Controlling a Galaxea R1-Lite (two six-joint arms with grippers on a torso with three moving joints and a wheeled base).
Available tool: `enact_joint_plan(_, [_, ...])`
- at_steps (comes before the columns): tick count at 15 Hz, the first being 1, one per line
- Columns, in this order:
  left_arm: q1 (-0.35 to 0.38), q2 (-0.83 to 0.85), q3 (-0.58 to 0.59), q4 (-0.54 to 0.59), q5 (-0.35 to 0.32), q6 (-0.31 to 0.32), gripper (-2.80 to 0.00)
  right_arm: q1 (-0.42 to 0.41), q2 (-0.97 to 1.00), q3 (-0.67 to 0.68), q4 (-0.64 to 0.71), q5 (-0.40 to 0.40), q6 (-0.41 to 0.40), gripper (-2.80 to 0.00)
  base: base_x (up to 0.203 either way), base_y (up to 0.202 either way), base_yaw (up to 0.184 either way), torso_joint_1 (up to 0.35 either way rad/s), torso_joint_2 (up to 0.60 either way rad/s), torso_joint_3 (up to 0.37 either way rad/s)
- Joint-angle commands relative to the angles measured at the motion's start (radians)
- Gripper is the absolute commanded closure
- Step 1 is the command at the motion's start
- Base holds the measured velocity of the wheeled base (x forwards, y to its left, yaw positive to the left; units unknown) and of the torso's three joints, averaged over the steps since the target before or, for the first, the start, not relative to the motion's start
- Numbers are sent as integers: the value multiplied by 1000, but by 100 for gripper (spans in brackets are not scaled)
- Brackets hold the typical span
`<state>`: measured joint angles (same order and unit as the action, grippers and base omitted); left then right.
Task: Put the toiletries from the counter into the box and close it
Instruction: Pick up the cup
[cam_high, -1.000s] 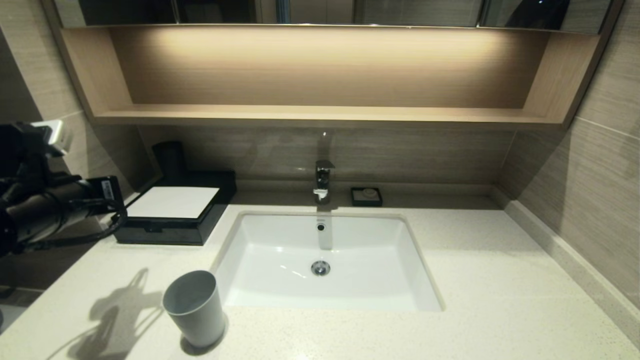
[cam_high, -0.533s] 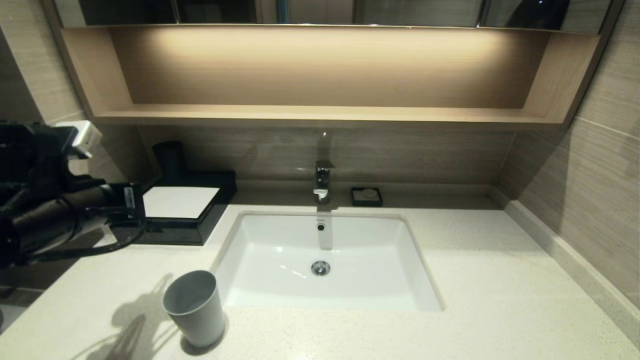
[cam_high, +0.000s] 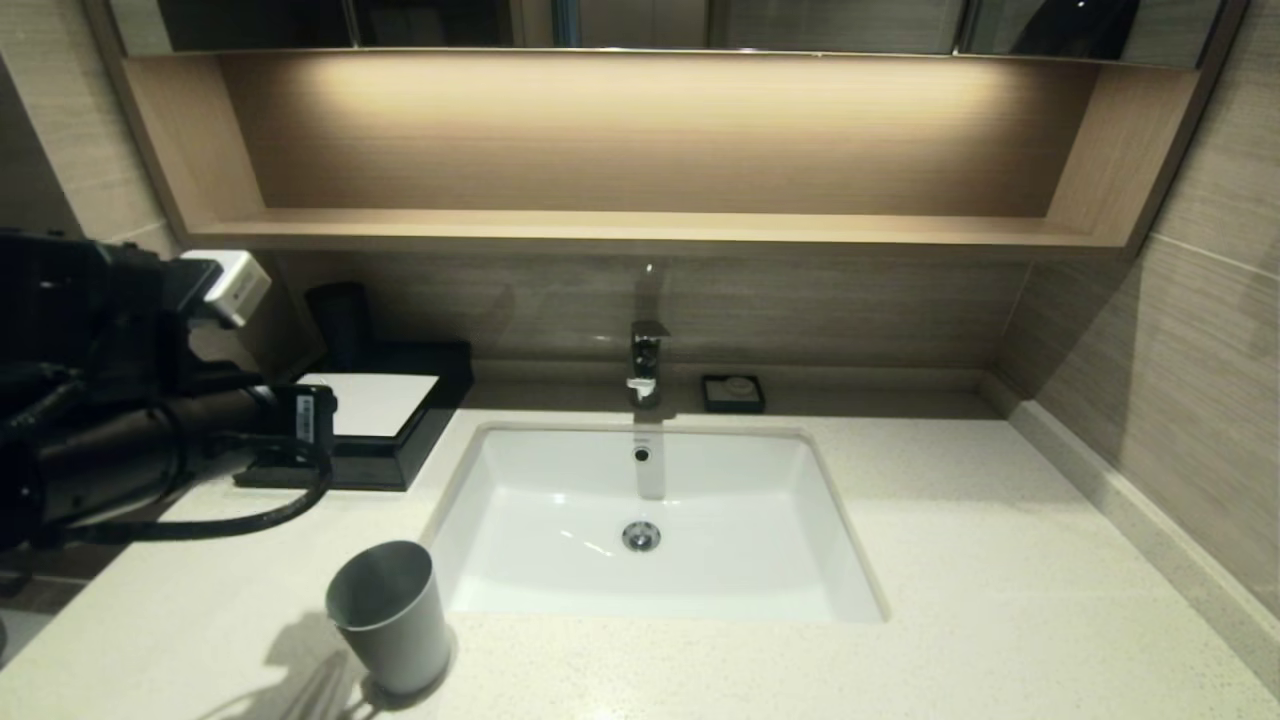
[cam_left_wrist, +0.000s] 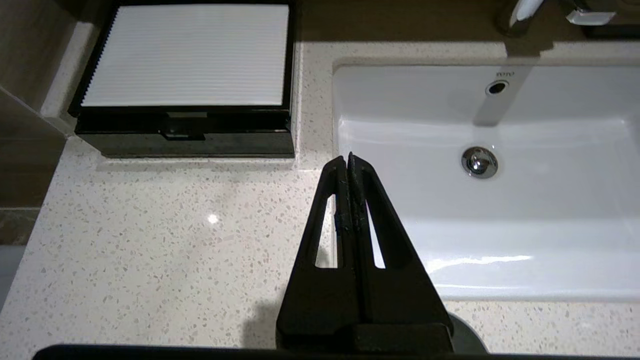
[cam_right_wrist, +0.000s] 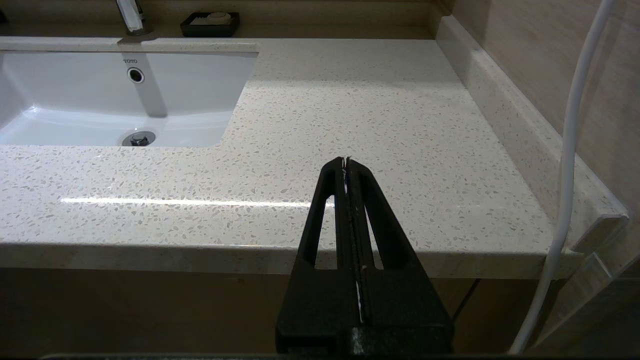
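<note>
The box (cam_high: 385, 400) stands closed at the back left of the counter (cam_high: 1000, 560), white top panel up. In the left wrist view the box (cam_left_wrist: 185, 55) shows its front catch. No sachets show in any view. My left arm (cam_high: 150, 450) reaches in from the left in front of the box. My left gripper (cam_left_wrist: 347, 157) is shut and empty, above the counter (cam_left_wrist: 150, 240) by the sink's left rim. My right gripper (cam_right_wrist: 346, 160) is shut and empty at the counter's front right edge (cam_right_wrist: 375, 100), out of the head view.
A white sink basin (cam_high: 700, 590) sits in the middle with a chrome faucet (cam_high: 647, 360) behind it. A grey cup (cam_high: 390, 615) stands at the front left. A small black soap dish (cam_high: 733, 393) sits at the back. A wooden shelf (cam_high: 640, 230) runs above.
My left arm has moved to the right, now covering the box's left part in the head view. The box, cup and sink have not moved.
</note>
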<state>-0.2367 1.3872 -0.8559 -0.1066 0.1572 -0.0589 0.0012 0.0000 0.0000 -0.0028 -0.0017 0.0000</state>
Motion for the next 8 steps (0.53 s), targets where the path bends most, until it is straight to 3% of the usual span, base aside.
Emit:
enact_joint_plan(1, [-18, 9, -42, 65, 3, 0, 0, 0, 0, 1, 0, 0, 0, 0, 0, 0, 0, 0, 0, 0])
enact_joint_plan(5, [-26, 4, -153, 323, -2, -9, 0, 0, 0, 1, 0, 0, 0, 0, 0, 0, 0, 0, 0, 0])
enact_joint_plan(8, [-60, 15, -172, 407, -6, -16, 0, 0, 0, 2, 0, 0, 0, 0, 0, 0, 0, 0, 0, 0])
